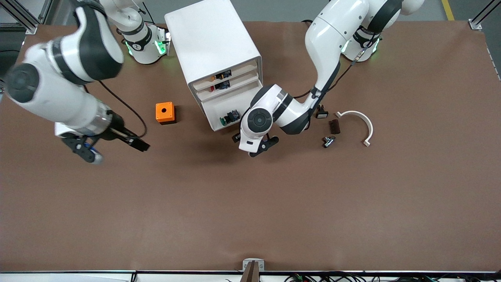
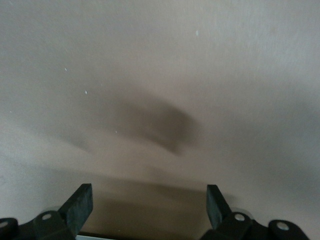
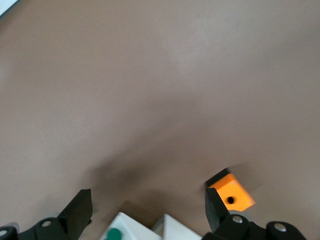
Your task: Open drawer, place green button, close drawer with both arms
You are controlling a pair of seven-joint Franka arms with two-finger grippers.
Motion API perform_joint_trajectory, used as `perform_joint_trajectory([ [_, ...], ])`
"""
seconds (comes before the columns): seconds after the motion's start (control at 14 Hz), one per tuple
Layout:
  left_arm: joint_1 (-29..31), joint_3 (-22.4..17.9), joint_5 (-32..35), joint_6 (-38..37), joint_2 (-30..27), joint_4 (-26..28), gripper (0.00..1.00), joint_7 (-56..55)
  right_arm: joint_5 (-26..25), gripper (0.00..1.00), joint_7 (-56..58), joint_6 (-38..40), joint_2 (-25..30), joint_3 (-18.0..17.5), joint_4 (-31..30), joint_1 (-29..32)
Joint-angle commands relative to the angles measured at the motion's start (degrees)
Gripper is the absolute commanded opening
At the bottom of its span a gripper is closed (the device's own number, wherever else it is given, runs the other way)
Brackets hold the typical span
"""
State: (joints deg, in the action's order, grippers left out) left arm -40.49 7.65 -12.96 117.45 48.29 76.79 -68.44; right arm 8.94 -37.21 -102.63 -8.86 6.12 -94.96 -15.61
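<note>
Front view: right gripper (image 1: 113,147), fingers spread and empty, hangs over bare table (image 1: 250,211), at eight o'clock from the orange cube (image 1: 165,112). Left gripper (image 1: 260,147) hovers at five o'clock from the open drawer (image 1: 227,113), where the button (image 1: 229,117) lies. Left wrist view: fingers (image 2: 80,205) parted, holding nothing. Right wrist view: fingers (image 3: 80,210) parted; the cube (image 3: 231,192) shows past them.

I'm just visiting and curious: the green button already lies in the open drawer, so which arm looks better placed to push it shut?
Probably the left: its gripper, open and empty, hangs just beside the drawer holding the button; the right gripper is farther away.
</note>
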Motion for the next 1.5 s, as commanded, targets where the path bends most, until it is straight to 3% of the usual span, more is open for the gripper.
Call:
perform_joint_trajectory([
  [0.0, -2.0, -0.2, 0.8, 0.2, -0.9, 1.2, 1.00, 1.6, -5.6, 1.00, 12.1, 3.7, 5.6, -1.2, -0.9, 3.8],
  [0.36, -3.1, 4.4, 0.4, -0.3, -0.8, 1.6, 1.00, 2.7, -8.0, 1.00, 18.4, 7.4, 11.9, -1.1, -1.0, 6.8],
  [0.79, -3.2, 10.3, -0.2, -1.1, 0.5, 1.8, 1.00, 2.9, -7.7, 1.00, 29.7, 7.8, 12.3, -0.8, -0.8, 10.7],
  [1.07, -2.8, 10.5, -0.8, -2.1, 0.6, 1.5, 1.00, 2.7, -7.9, 1.00, 30.0, 9.2, 13.1, -0.8, -1.2, 10.9],
  [1.43, 8.2, 9.8, 4.5, -2.3, -3.0, 1.2, 1.00, 2.7, -7.8, 1.00, 30.4, 8.0, 12.7, -2.4, -1.2, 15.2],
])
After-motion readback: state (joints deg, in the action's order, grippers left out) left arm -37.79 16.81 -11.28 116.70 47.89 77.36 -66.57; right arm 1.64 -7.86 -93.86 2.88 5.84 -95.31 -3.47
